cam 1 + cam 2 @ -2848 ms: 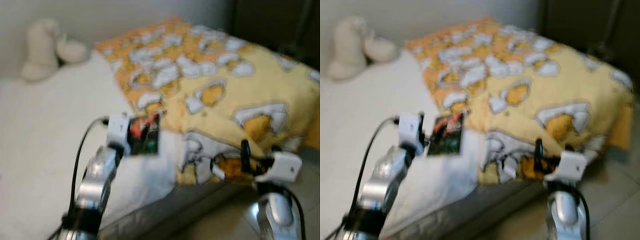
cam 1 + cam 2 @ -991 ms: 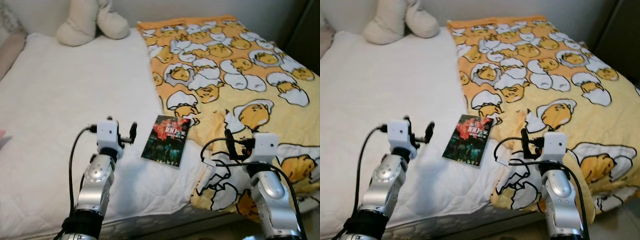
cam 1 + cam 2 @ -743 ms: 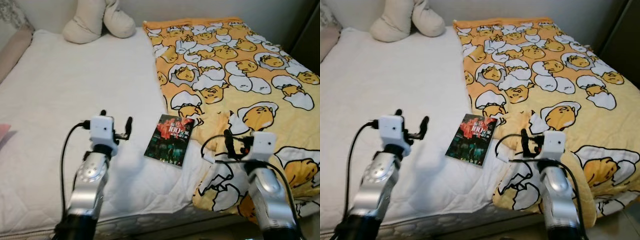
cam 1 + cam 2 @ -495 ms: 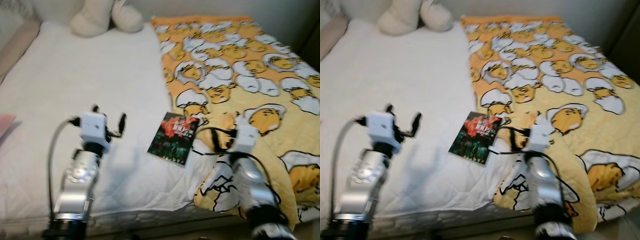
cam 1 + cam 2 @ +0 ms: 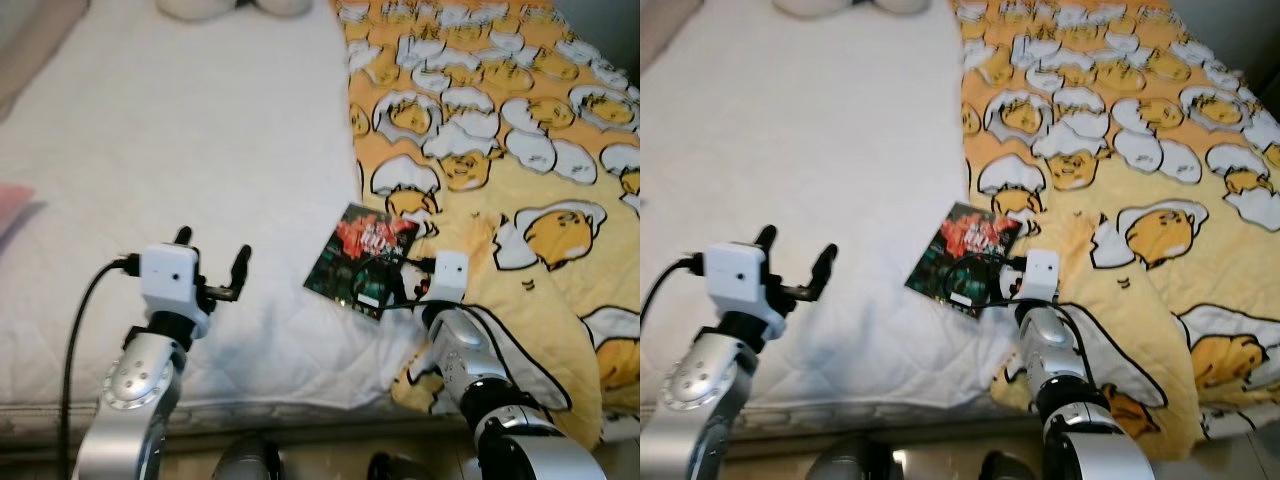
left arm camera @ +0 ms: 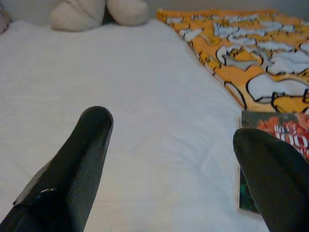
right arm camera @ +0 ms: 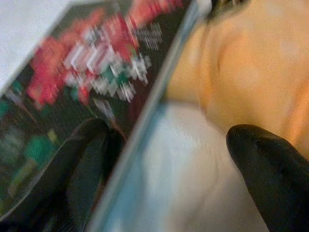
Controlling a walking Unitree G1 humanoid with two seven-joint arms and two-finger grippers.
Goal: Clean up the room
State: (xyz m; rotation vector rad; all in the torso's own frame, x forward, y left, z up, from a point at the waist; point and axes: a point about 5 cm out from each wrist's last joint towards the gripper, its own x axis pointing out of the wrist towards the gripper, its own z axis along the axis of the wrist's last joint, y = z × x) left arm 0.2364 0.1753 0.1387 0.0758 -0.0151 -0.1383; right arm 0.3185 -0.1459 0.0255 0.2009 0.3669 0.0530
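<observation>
White mattress [image 5: 200, 150], yellow egg-print blanket [image 5: 520, 150] right. Book [image 5: 362, 258] flat at blanket edge, near side. Right gripper [image 7: 159, 159] spread, straddling book's edge; left gripper [image 5: 210, 262] spread, idle over mattress. Book thin, stiffish, likely glossy: pinch your fingers across near edge.

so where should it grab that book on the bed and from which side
Probably by the long edge beside the yellow blanket. The book lies flat on the white mattress, and the open right gripper already straddles that edge, one finger over the cover, so come in low from the robot's right.
</observation>
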